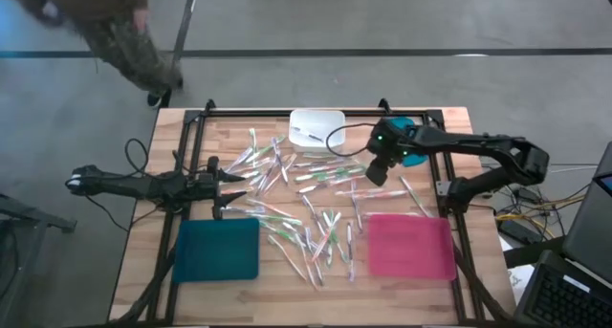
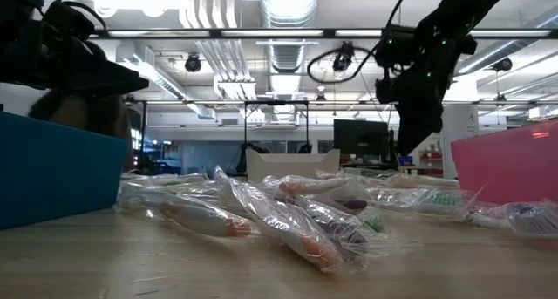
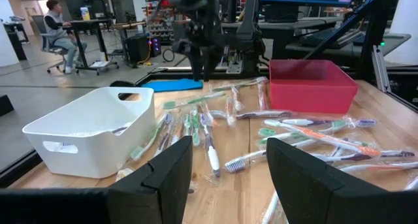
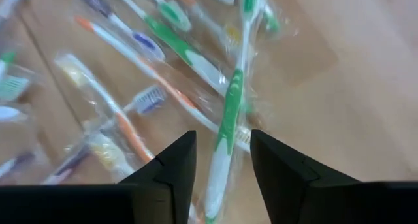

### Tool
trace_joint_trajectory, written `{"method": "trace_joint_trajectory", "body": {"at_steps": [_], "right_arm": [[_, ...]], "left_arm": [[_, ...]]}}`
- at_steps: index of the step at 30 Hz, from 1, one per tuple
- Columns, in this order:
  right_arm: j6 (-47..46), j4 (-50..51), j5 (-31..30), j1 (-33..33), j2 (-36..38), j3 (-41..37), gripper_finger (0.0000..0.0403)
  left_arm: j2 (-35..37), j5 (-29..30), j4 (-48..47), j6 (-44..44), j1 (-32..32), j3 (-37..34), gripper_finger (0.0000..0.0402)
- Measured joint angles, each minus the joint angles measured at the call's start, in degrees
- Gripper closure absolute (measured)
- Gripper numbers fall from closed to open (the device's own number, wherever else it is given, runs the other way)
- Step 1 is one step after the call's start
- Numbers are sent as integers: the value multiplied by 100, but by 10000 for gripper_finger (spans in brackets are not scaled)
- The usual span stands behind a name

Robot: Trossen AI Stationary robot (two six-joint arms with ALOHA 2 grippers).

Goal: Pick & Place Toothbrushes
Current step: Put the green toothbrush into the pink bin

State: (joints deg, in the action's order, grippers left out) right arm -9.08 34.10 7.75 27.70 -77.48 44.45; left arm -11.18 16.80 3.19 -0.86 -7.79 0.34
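Above the toothbrushes (image 1: 316,199), right tool (image 1: 375,175) open.

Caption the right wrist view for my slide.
Right tool open above a green toothbrush among wrapped toothbrushes.

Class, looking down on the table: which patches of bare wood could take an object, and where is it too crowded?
Bare wood lies between the teal tray and the toothbrushes, and along the front edge below the pink tray. Crowded: the centre, from the white bin forward.
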Motion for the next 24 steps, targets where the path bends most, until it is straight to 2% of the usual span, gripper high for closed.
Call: {"method": "trace_joint_trajectory", "body": {"at_steps": [8,13,18,24], "right_arm": [[48,-214,2,0,-766,2,227],[119,-264,2,4,-999,2,224],[149,-343,2,4,-1114,2,259],[160,-338,4,4,-1097,2,336]], "left_arm": [[0,0,-1,0,0,1,199],[0,1,-1,0,0,0,199],[0,1,-1,0,0,0,199],[0,0,-1,0,0,0,199]]}}
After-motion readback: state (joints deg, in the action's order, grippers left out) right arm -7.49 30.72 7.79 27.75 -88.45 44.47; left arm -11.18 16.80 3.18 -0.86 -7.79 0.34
